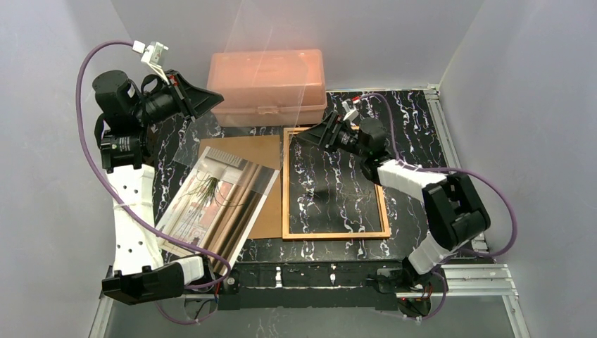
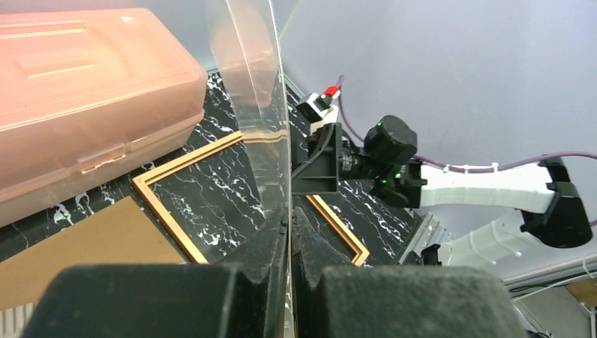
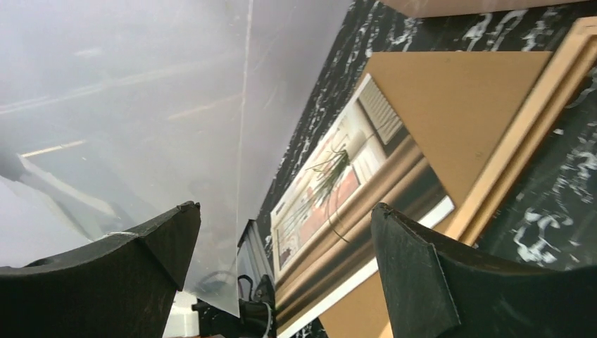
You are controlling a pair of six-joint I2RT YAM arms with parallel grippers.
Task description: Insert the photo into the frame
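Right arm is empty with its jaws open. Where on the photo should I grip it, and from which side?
Probably the near right corner of the photo, approached low from the side of the frame. It lies face up, skewed over the backing board, and that corner seems to poke past the board's near edge, so one jaw could slip beneath it.

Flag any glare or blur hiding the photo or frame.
Top view: sheet streaks pale glare over the box; photo, frame clear. Left wrist: left pincer blurred up close, frame sharp. Right wrist: sheet hazes the left half, photo legible.
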